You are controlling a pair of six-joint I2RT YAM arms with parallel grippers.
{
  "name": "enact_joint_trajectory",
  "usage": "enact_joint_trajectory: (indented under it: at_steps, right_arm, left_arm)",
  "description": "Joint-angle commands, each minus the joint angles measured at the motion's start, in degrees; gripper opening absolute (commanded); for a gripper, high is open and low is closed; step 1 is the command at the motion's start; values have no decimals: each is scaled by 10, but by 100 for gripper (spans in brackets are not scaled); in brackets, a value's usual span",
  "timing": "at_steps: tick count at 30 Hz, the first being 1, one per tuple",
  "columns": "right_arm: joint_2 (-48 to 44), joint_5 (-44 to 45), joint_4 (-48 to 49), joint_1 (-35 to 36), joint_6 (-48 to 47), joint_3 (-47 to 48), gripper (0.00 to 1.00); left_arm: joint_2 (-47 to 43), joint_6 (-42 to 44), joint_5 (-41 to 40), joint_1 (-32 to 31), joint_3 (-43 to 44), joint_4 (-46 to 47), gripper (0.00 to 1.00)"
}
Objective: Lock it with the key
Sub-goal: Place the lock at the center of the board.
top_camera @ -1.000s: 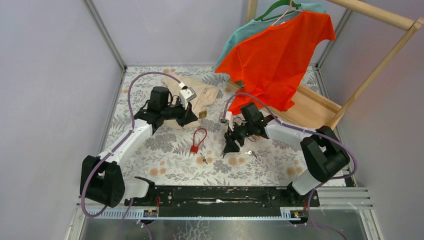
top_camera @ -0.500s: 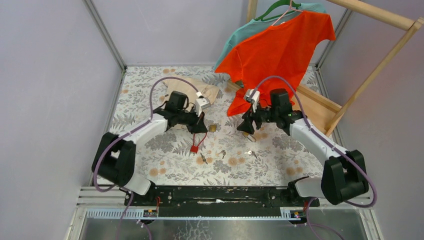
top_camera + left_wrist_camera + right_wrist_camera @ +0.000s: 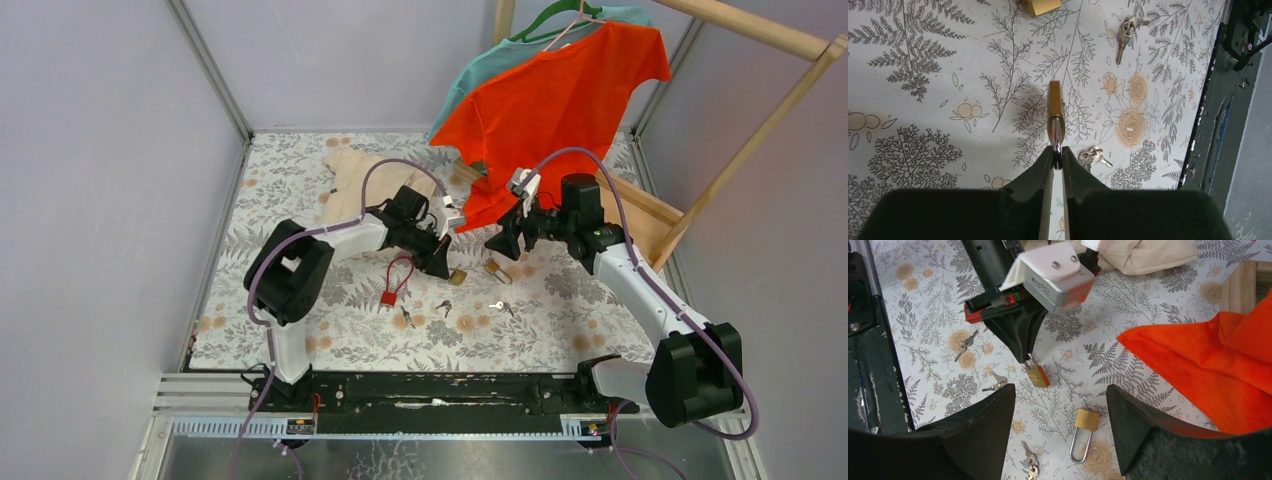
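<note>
Left hand (image 3: 1057, 161): clamped together on the steel shackle of a small brass padlock (image 3: 1055, 112), which sticks out past the tips, edge-on to the wrist camera and lifted off the floral bench (image 3: 923, 115). I cannot tell whether the shackle is seated or sprung. Right hand (image 3: 1060, 390): spread wide, nothing in it, hovering opposite with the held lock in its view. A bunch of keys (image 3: 1091, 156) lies on the bench just beside and under the lock; a second bunch (image 3: 1126, 30) lies farther off. A long-shackle brass padlock (image 3: 1084, 418) lies flat near the right hand. Judgement: the lock is presented and the key is not yet fetched. To do this well, keep the pinch firm so the body cannot swing, and turn the keyhole end towards the right hand. That hand should take a key by its bow, blade left free. Keys lying flat will be awkward to nip. Which key fits cannot be read from here.
</note>
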Motion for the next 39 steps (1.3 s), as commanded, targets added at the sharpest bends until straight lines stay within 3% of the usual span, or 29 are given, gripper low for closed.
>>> enact_joint_trajectory:
  at_steps: [1, 12, 21, 32, 39]
  right_arm:
    - [-17, -21, 25, -6, 7, -2, 73]
    - [-13, -30, 22, -7, 7, -2, 73]
    - [-15, -35, 23, -8, 6, -4, 73]
    - [-20, -31, 23, -13, 7, -3, 74]
    - [-31, -1, 10, -23, 0, 12, 79]
  left_arm:
    - [20, -22, 23, 2, 28, 0, 16]
    - [18, -15, -26, 10, 27, -15, 17]
    - [-14, -36, -68, 25, -13, 15, 27]
    - [-88, -4, -120, 25, -24, 26, 59]
    - [-182, 31, -196, 31, -52, 43, 72]
